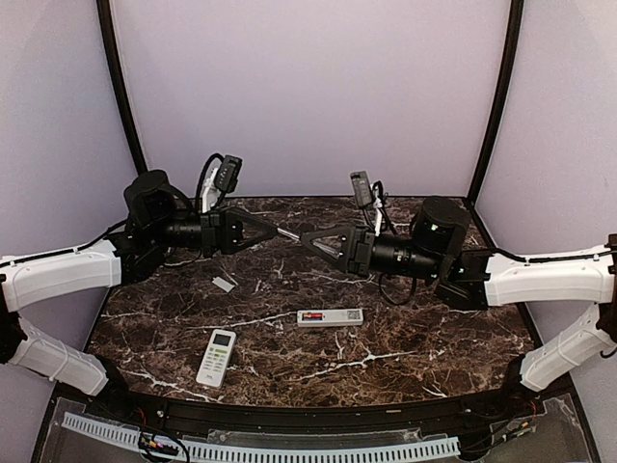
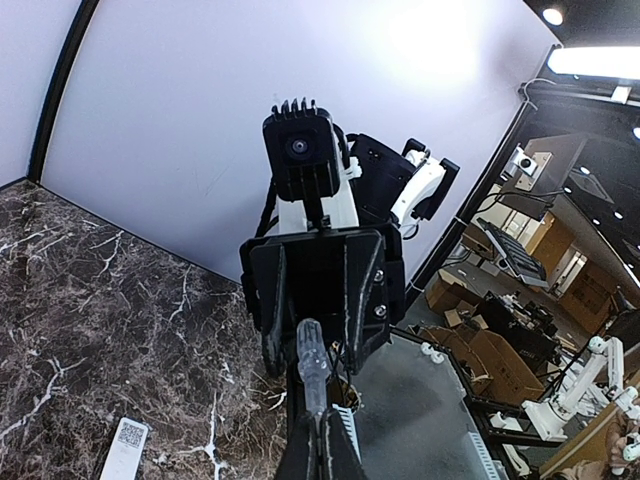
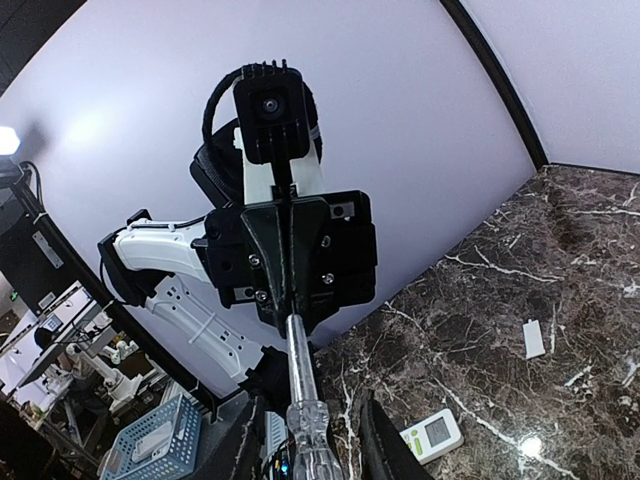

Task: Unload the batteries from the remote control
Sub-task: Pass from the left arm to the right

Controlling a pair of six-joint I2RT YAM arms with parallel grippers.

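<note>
1. Near edge. A white second remote [image 1: 216,357] with a small display lies face up on the dark marble table [image 1: 434,338], left of centre.

2. Centre. The remote control [image 1: 330,316] lies lengthwise, back side up, just beyond and to the right of the second remote, and apart from it. Its battery bay at the left end is uncovered. The batteries [image 1: 310,316] are seated in that bay, showing as a red and dark cell. The exact count cannot be told. A square code label sits at the opposite end.

3. Behind, left. A small flat white cover [image 1: 224,284] lies alone on the table, well apart from the remote control.

4. Above the table, farther back. Both arms reach inward and meet tip to tip.
   - The left gripper [image 1: 273,231] is pressed together on the metal shaft of a screwdriver [image 1: 289,234].
   - The right gripper [image 1: 305,237] has its fingers spread on either side of the clear handle. The right wrist view shows a gap at each side.
   - The tool and both grippers are raised off the table behind the remote control and do not touch it.

5. Rear. A plain pale wall [image 1: 308,96] closes off the table.
</note>
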